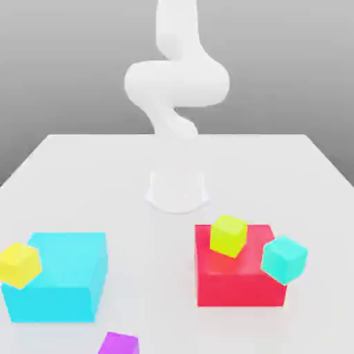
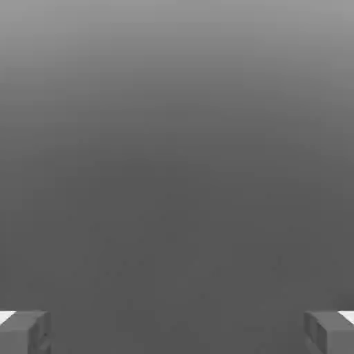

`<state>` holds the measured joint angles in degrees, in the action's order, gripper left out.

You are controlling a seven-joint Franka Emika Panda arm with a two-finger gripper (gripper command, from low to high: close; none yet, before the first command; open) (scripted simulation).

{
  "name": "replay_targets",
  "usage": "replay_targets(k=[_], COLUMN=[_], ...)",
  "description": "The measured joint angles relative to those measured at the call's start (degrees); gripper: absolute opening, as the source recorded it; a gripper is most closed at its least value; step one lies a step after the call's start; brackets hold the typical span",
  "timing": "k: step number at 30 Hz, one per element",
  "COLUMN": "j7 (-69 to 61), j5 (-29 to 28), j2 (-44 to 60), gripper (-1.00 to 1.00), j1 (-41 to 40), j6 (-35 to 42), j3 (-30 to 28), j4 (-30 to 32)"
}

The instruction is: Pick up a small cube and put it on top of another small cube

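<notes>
a lime-yellow small cube (image 1: 229, 235) sits tilted on top of the big red block (image 1: 238, 280), toward its 11 o'clock corner. a teal small cube (image 1: 283, 258) leans at the red block's 3 o'clock edge. a yellow small cube (image 1: 19, 264) rests against the cyan block (image 1: 66, 280) at 9 o'clock. a purple cube (image 1: 118, 343) lies at 6 o'clock.

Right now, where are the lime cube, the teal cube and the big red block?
lime cube (image 1: 229, 235): exterior view, front face.
teal cube (image 1: 283, 258): exterior view, its middle.
big red block (image 1: 238, 285): exterior view, front face.
</notes>
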<state>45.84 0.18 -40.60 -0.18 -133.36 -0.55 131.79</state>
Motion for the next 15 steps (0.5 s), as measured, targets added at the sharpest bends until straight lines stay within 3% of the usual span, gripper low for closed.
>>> replay_targets(k=[15], j7=[-0.49], j5=[1.80], j2=[31.51], gripper=[0.00], j1=[-1.36], j6=[-9.51], j3=[-3.30], j4=[0.04])
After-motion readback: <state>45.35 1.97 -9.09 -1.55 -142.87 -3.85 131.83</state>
